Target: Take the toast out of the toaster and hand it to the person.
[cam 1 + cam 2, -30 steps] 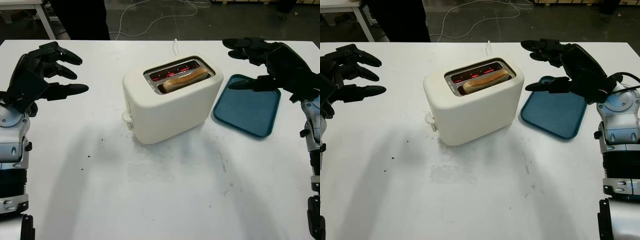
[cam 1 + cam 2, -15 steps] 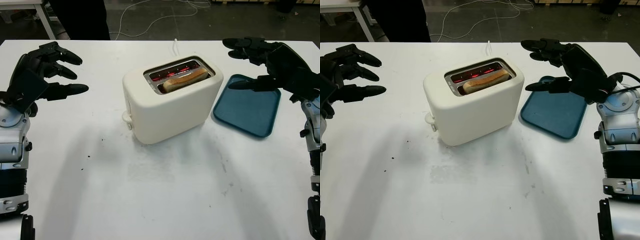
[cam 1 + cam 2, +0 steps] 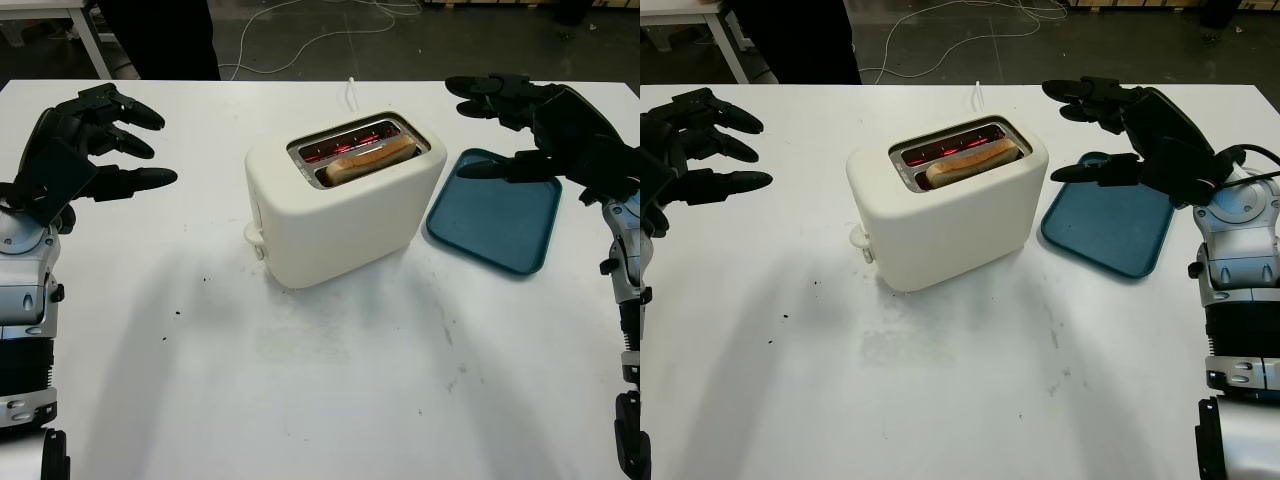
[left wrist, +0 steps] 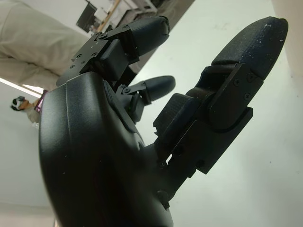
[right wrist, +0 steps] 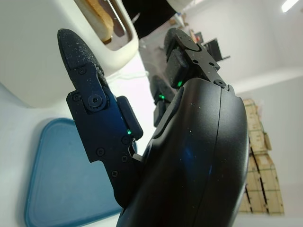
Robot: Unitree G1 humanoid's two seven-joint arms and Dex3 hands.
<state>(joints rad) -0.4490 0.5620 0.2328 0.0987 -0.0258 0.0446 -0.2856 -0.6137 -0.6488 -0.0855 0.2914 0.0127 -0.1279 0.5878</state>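
Observation:
A cream toaster stands in the middle of the white table. A slice of toast pokes up from its near slot, and the far slot glows red. My left hand is open, raised above the table well left of the toaster. My right hand is open too, hovering over the far edge of a blue tray to the right of the toaster. In the right wrist view the toast shows in its slot beyond my fingers.
The toaster's white cord runs back over the table's far edge. A person in dark trousers and a beige top stands behind the far left of the table. Another white table's leg is at the far left, with cables on the floor.

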